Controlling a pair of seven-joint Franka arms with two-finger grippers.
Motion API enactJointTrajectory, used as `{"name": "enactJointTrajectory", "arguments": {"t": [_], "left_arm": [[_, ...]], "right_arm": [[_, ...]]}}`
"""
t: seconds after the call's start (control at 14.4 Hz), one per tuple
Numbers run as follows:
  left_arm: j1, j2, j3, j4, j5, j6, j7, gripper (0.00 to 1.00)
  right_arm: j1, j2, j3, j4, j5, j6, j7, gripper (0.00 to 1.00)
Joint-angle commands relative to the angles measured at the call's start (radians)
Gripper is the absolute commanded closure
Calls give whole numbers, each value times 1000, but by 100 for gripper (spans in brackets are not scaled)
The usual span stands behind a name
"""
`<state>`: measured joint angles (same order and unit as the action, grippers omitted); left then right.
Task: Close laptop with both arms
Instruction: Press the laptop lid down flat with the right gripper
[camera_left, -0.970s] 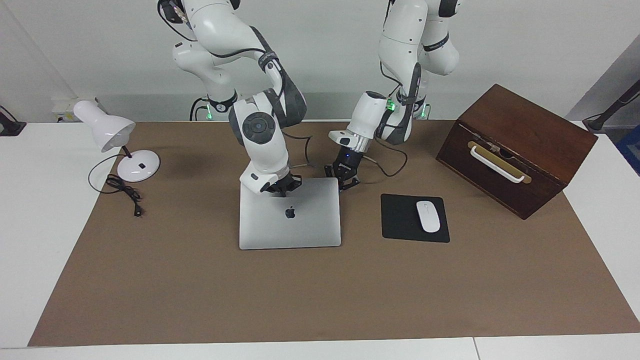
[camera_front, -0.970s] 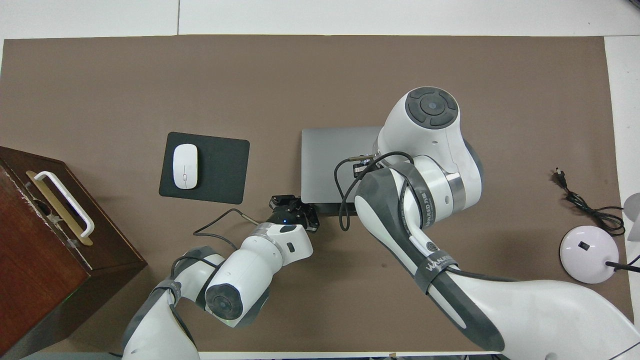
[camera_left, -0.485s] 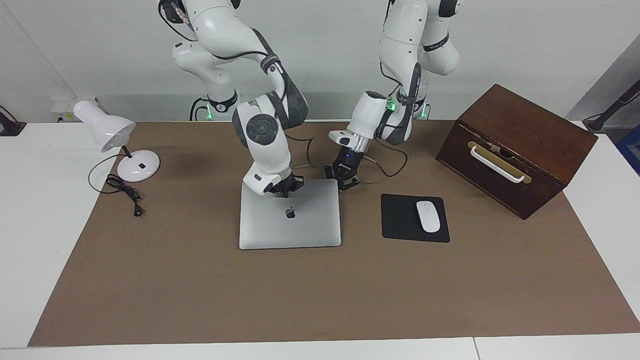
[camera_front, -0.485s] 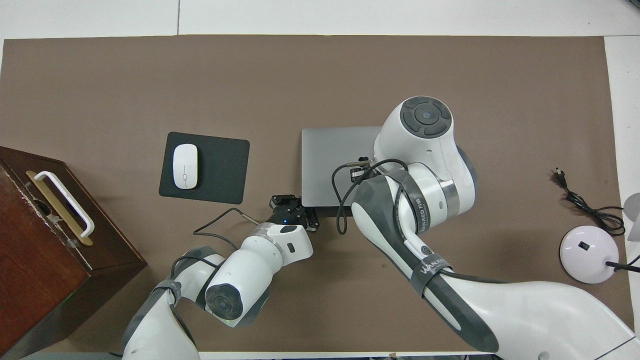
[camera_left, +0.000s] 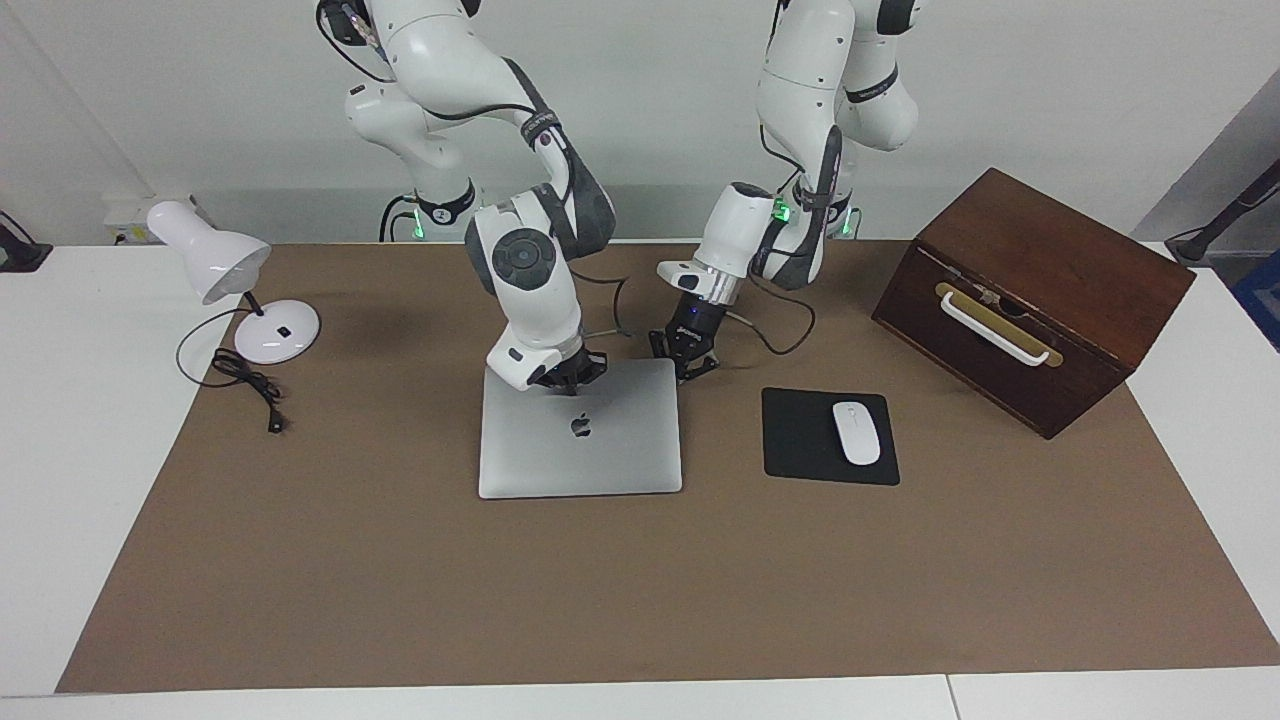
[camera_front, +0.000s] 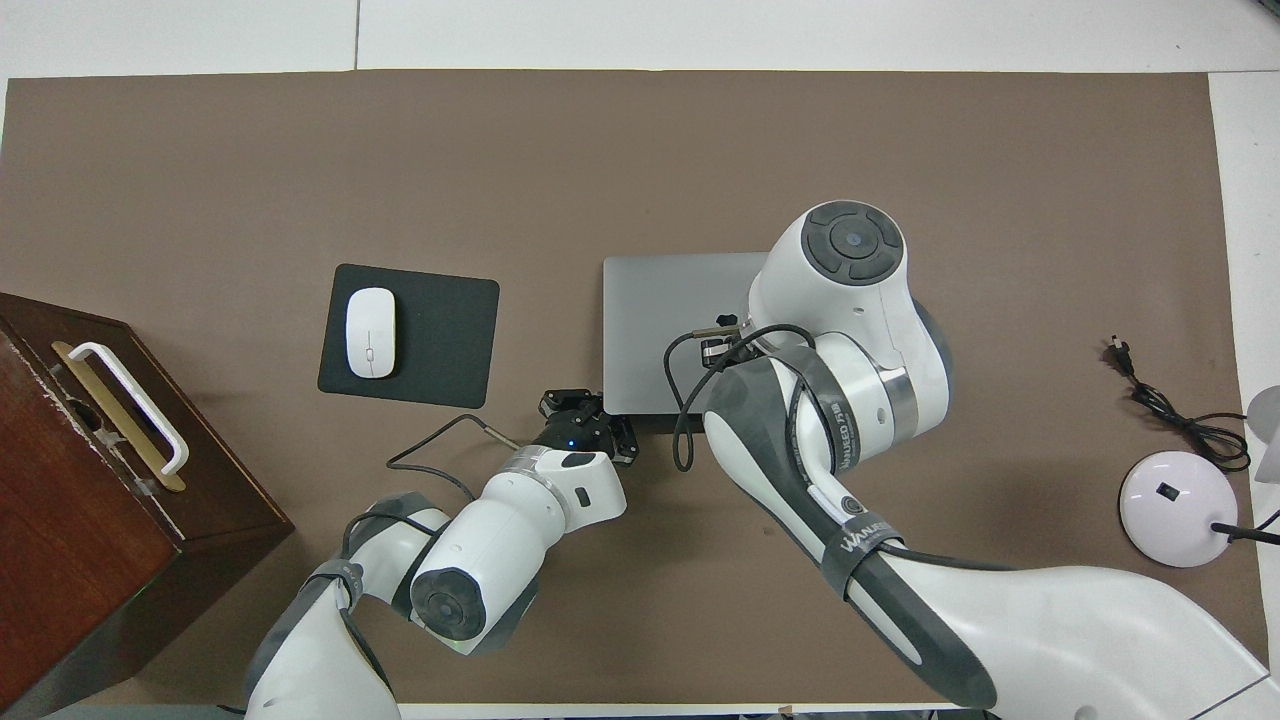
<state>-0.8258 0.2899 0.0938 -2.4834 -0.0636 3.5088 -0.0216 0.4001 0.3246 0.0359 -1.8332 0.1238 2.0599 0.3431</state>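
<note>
The silver-grey laptop (camera_left: 600, 450) stands partly open on the brown mat, apple logo up; it also shows in the overhead view (camera_front: 660, 320). My right gripper (camera_left: 567, 372) rests at the lid's edge nearest the robots; in the overhead view the arm's own wrist hides it. My left gripper (camera_left: 687, 355) is low beside the laptop's corner nearest the robots, toward the left arm's end, and it shows in the overhead view (camera_front: 585, 425) just off that corner.
A black mousepad (camera_left: 800, 440) with a white mouse (camera_left: 856, 432) lies beside the laptop toward the left arm's end. A brown wooden box (camera_left: 1030, 290) with a white handle stands past it. A white desk lamp (camera_left: 215, 262) and its cord (camera_left: 245, 378) are at the right arm's end.
The right arm's wrist and elbow have drawn back a little toward the robots, its gripper staying at the lid's edge. The left arm and the laptop have hardly moved.
</note>
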Motion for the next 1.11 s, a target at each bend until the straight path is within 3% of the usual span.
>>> {"name": "enactJointTrajectory", "arguments": {"t": [0.0, 0.69, 1.04], "left_arm": [[-12, 109, 37, 5, -16, -8, 31, 100], [-12, 109, 43, 5, -16, -8, 28, 100], [-7, 104, 41, 15, -88, -7, 20, 100]], "right_arm": [[-1, -26, 1, -41, 30, 23, -33, 100], [-6, -47, -2, 5, 28, -66, -35, 100], [-10, -96, -91, 54, 28, -89, -79, 100]]}}
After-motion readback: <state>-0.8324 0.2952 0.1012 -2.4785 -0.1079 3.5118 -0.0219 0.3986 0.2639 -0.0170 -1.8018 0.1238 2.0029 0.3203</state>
